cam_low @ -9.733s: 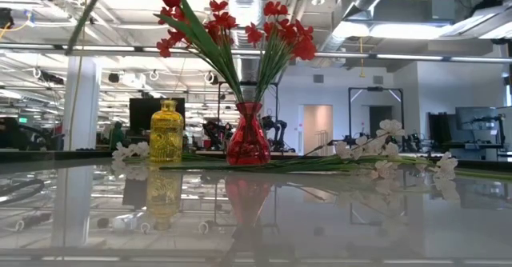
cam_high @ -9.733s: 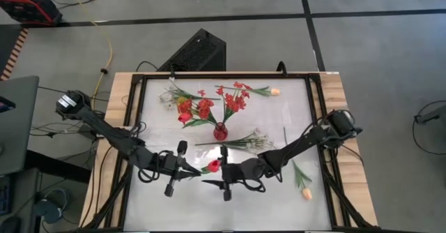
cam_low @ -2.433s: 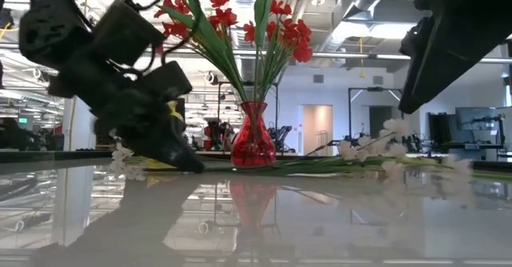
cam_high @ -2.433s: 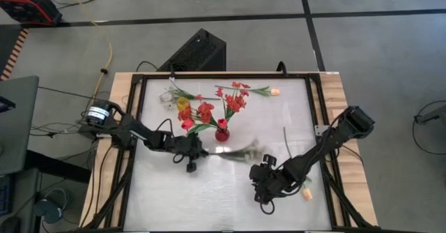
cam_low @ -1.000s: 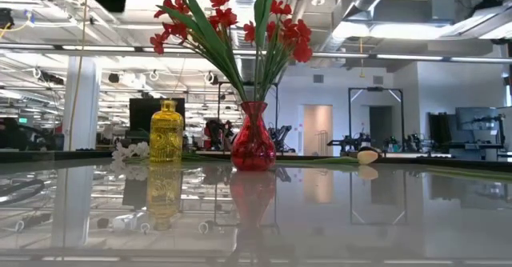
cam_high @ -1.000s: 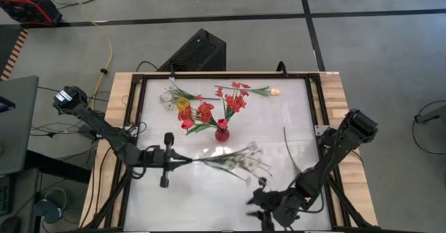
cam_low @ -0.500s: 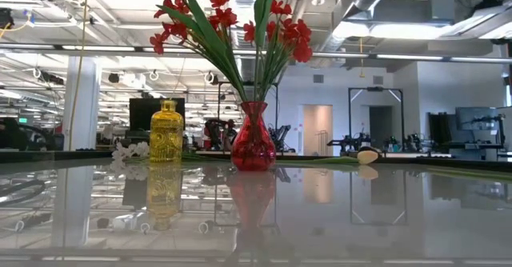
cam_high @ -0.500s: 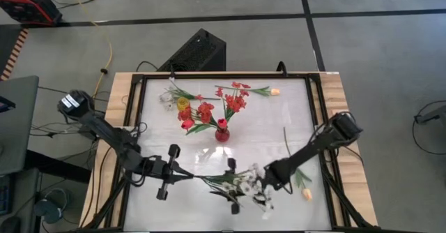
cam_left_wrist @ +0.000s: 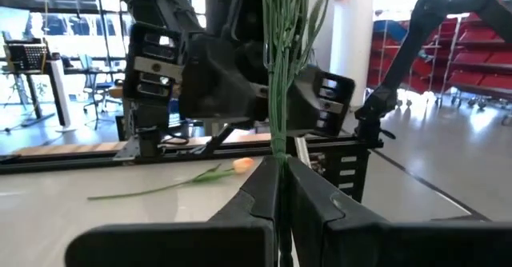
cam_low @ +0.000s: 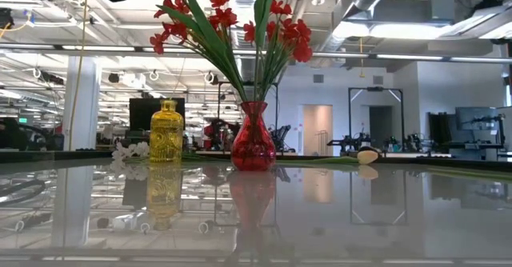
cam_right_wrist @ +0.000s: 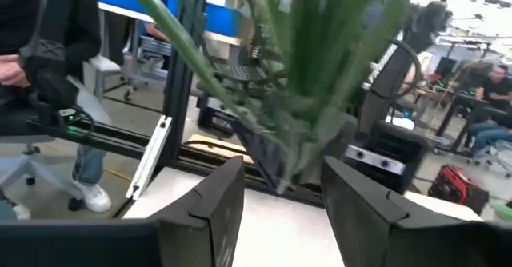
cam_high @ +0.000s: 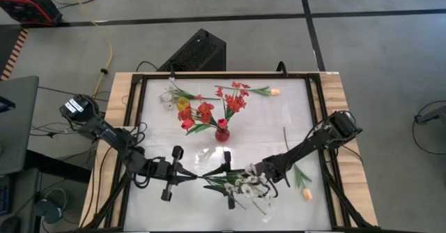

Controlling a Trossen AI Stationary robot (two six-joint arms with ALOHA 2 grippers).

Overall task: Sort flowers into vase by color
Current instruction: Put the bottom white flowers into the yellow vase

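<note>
Left gripper (cam_left_wrist: 280, 189) jaws clamp white spray (cam_high: 240, 184) stems; right gripper (cam_right_wrist: 282, 189) jaws apart.

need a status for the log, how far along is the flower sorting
Done: red flowers stand in the red vase. In hand: the left hand is shut on the white spray's stems, with the right hand open around them. Left: the peach tulips lying on the table; the yellow vase looks empty.

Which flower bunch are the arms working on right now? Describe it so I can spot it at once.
On the white table, look toward the near edge, in front of the red vase. The white spray hangs between the two arms: the left gripper is shut on its stem ends, and the open right gripper straddles its leafy middle. It is the only white-blossomed bunch off the tabletop.
</note>
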